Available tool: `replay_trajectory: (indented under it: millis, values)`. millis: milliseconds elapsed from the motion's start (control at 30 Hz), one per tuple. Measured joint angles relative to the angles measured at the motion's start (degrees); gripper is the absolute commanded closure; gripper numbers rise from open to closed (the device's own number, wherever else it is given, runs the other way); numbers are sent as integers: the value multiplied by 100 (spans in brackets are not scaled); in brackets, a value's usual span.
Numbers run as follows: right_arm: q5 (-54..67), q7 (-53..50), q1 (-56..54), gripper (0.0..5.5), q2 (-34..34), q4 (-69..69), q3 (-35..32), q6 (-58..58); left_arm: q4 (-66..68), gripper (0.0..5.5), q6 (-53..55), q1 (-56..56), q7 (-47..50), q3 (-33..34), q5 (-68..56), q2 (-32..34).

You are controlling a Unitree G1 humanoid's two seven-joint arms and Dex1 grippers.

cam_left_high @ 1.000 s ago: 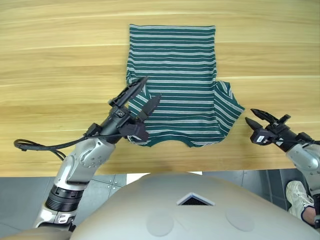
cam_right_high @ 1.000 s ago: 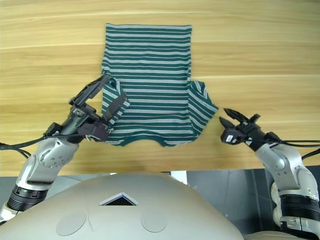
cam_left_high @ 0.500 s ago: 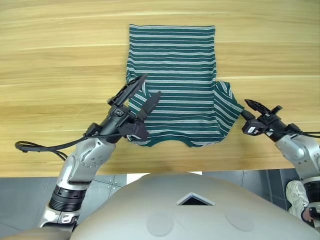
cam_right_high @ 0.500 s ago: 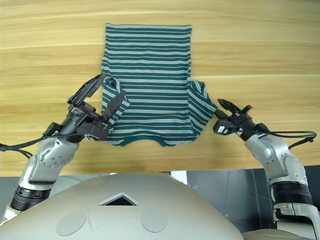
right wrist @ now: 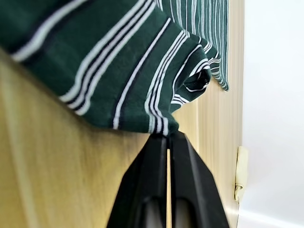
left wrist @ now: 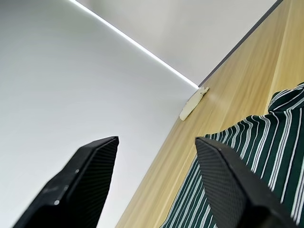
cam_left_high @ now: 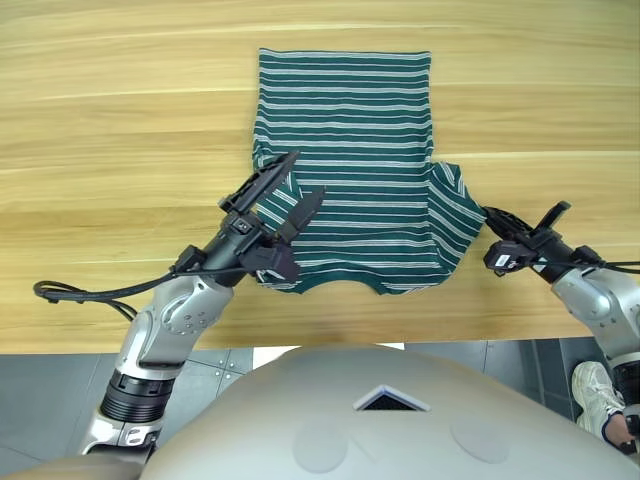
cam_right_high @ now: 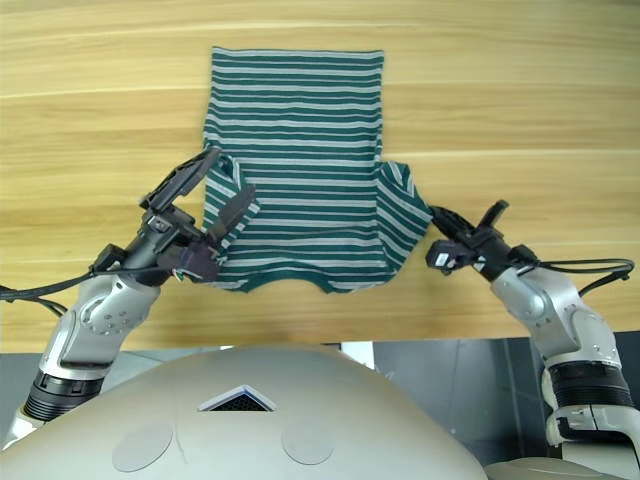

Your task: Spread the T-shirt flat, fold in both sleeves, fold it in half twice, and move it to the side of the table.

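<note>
Right gripper meets the tip of the T-shirt's right sleeve, jaws clenched, apparently pinching its hem; left gripper, jaws splayed, hovers over the opposite shoulder.

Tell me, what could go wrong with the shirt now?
1. The right hand is shut right at the very edge of the right sleeve. It may hold only a sliver, so the sleeve could slip out when lifted.
2. The open left hand hangs over the T-shirt and might rumple it if it dips.
</note>
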Motion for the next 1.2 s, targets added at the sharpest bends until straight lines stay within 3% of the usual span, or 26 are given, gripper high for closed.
replay_trajectory:
  millis: [233, 333, 533, 800, 1200]
  values:
    - [249, -41, 16, 548, -19, 21, 72, -7, 3, 249, -4, -23, -17, 3, 44, -28]
    - [1327, 240, 277, 548, 307, -510, 84, -77, 58, 249, -11, -43, -10, 12, 74, -44]
    - [2223, 439, 123, 548, 551, -874, -110, 76, 278, 249, -102, -50, 11, 8, 114, -54]
    - [2354, 712, -42, 548, 711, -1129, -98, 214, 526, 249, -144, -87, 100, -1, 352, -57]
    - [2082, 1206, -246, 548, 1206, -1564, 839, 335, 770, 249, -224, -189, 105, -127, 567, -75]
